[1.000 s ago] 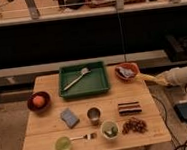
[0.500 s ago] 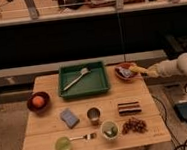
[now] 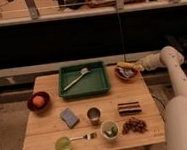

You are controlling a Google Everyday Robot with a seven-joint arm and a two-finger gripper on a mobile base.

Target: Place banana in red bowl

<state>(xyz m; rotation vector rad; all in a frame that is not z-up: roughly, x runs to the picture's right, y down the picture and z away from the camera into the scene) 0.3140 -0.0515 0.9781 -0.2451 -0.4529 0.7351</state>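
Looking along the bottom of the frame first, we see a green cup with a fork beside it, a small bowl holding something green, and a brown heap on the wooden table. A step farther up sit a blue block, a metal cup and a brown-striped block. At the left edge a maroon bowl holds an orange fruit. The white arm climbs the right side (thick at the bottom corner), bends high at the right and reaches left. Its gripper hangs at the right rim of the red bowl, right of the green tray with its utensil. The banana lies across the bowl's top, its right end at the gripper; we cannot tell how far the fingers are parted, nor whether they grasp it.
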